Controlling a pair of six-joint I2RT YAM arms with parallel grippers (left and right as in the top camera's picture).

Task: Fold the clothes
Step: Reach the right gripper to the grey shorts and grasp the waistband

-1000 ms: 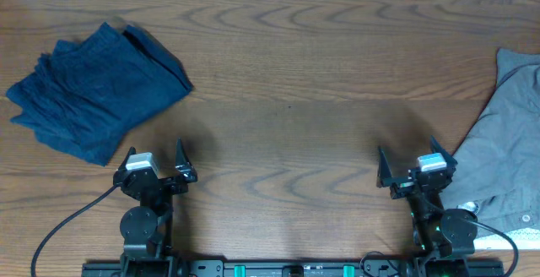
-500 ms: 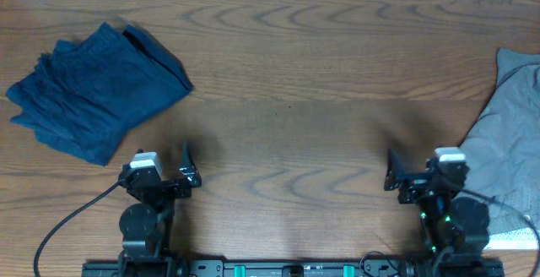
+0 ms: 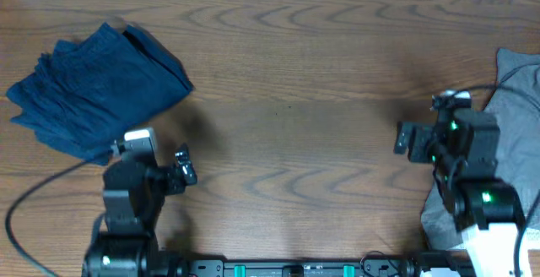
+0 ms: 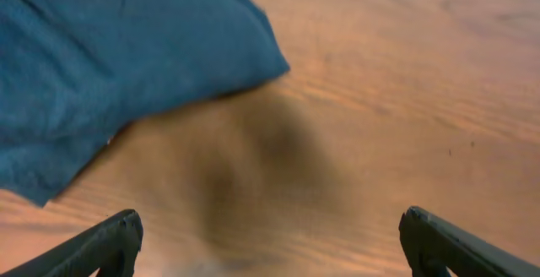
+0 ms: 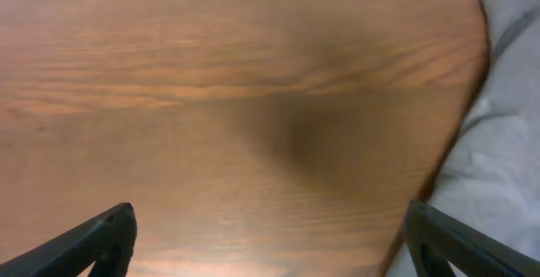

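The light grey pants (image 3: 516, 100) lie at the table's right edge, partly out of view and partly under my right arm. They also show at the right of the right wrist view (image 5: 506, 125). My right gripper (image 3: 405, 138) is open and empty above bare wood, just left of the pants; its fingertips show in the right wrist view (image 5: 270, 235). My left gripper (image 3: 184, 165) is open and empty above bare wood, right of and below the blue garment; its fingertips show in the left wrist view (image 4: 270, 236).
A dark navy-blue folded garment (image 3: 93, 87) lies at the far left; it also fills the upper left of the left wrist view (image 4: 110, 57). The wooden table (image 3: 287, 74) runs between the two garments.
Both grippers have tilted while staying at about the same height. The right gripper has moved toward the far side, beside the grey pants; the left has barely shifted.
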